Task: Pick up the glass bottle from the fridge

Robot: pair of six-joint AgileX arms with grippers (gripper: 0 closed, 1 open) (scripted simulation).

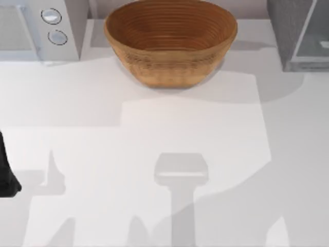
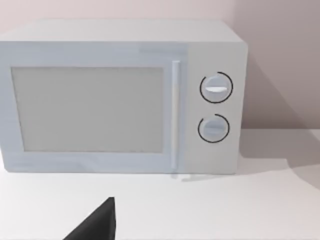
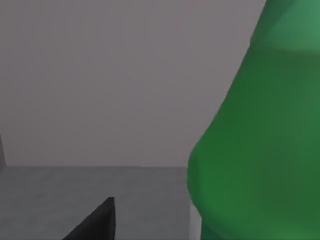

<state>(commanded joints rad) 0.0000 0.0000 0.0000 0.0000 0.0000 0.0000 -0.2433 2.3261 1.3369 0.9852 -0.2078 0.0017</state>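
You have a white table (image 1: 154, 154) under a pale wall, with a microwave (image 1: 36, 31) far left, a wicker bowl (image 1: 170, 41) centre, and the fridge (image 1: 300, 33) far right. The bottle (image 3: 260, 150) looms just ahead of the right gripper on a grey floor. You cannot tell either gripper's finger state. The left arm (image 1: 6, 175) is parked at the left edge.

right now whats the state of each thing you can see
glass bottle: right up against the right wrist camera, on a grey floor, grip not visible
fridge: table's far right corner, door state unclear
microwave: door closed
wicker bowl: upright, empty
left arm: parked at the table's left edge
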